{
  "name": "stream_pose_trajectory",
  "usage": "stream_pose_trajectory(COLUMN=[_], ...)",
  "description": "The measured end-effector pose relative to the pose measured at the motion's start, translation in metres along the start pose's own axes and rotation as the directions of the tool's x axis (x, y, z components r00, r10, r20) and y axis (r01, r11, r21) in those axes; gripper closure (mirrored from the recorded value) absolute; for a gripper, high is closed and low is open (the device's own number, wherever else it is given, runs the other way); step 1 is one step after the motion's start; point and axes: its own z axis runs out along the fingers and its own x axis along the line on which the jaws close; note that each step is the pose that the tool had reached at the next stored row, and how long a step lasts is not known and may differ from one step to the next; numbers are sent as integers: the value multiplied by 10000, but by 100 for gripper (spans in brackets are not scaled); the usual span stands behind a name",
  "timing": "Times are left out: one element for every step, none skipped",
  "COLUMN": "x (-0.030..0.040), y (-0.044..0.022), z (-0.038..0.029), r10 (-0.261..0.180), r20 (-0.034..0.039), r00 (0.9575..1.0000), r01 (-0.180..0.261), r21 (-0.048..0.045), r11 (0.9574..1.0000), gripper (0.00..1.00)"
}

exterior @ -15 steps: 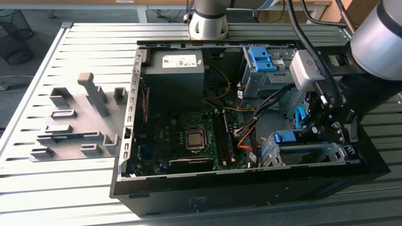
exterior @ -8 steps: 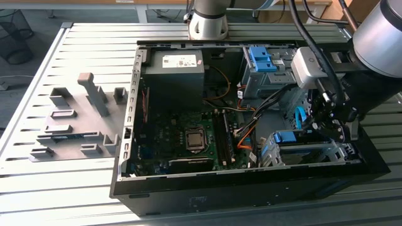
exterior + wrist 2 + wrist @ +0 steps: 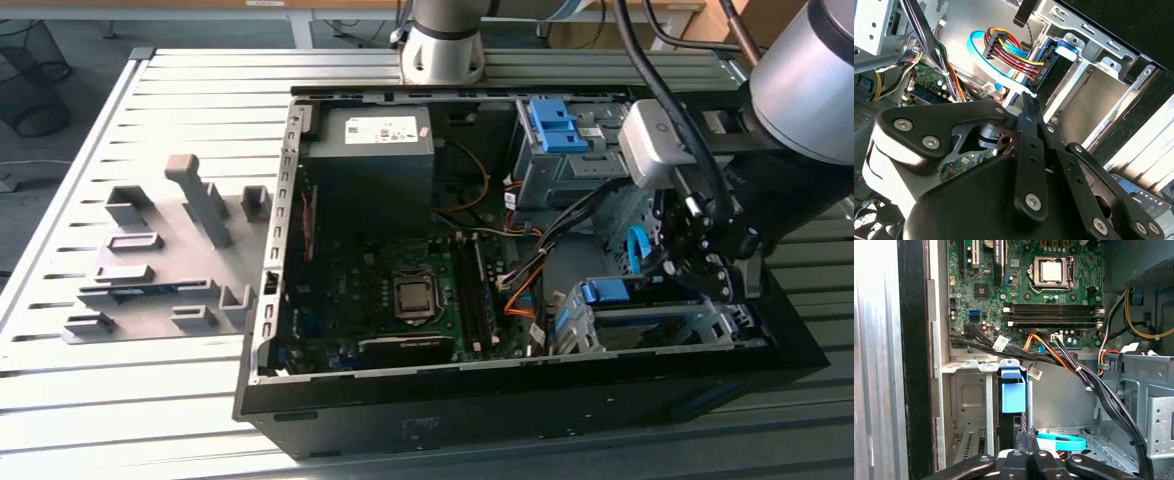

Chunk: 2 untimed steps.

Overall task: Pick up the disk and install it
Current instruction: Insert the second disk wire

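Note:
The disk (image 3: 1013, 390) stands edge-on in the lower drive cage (image 3: 970, 405) at the front right corner of the open computer case. Only its blue rail and tab show, and its label is hidden. In the exterior view the blue tab of the disk (image 3: 621, 291) pokes out of the cage top. A multi-coloured cable plug meets the end of the disk (image 3: 1055, 51). My gripper (image 3: 678, 270) hangs just above and beside that cage. Its fingers (image 3: 1026, 107) lie together, shut, with nothing seen between them. My gripper (image 3: 1026, 454) points at the disk's end.
The motherboard (image 3: 400, 290) fills the case floor, and cable bundles (image 3: 1089, 380) cross beside the cage. A second cage with a blue bracket (image 3: 554, 125) sits at the back right, and a dark grey box (image 3: 371, 150) at the back. A grey fixture (image 3: 160, 270) lies on the slatted table at the exterior view's left.

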Motion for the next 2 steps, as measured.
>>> stream_pose_trajectory(x=[0,0], y=[0,0], z=[0,0], r10=[0,0], r20=[1,1], r00=[10000,10000], r01=[0,0], r21=[0,0], r11=[10000,10000], gripper=[89,89])
